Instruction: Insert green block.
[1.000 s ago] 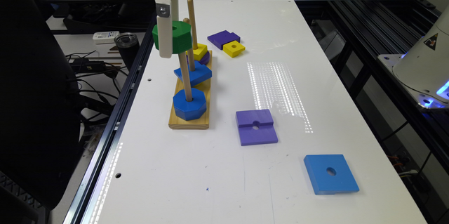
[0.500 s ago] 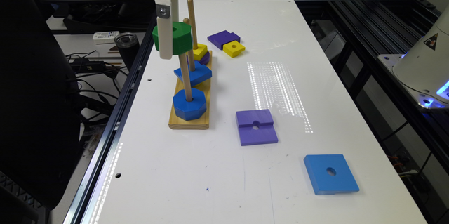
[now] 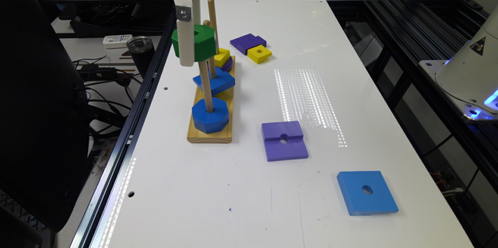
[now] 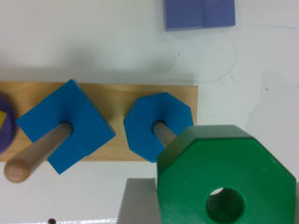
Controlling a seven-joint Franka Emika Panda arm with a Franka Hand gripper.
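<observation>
i see the jaws (image 3: 193,44) gripping the green block (image 3: 194,42), held at the top of the nearest peg (image 3: 205,88), above the blue octagon (image 3: 210,114) on the wooden base.

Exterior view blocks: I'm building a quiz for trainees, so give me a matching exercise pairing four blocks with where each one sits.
Things:
1. green block
2. blue octagonal block
3. blue square block
4. purple slotted block

Places:
A. flat on the table, nearest the camera
B. held up at the top of a peg
C. low on the nearest peg, on the wooden base
D. flat on the table beside the wooden base

Pairs: 1-B, 2-C, 3-A, 4-D
</observation>
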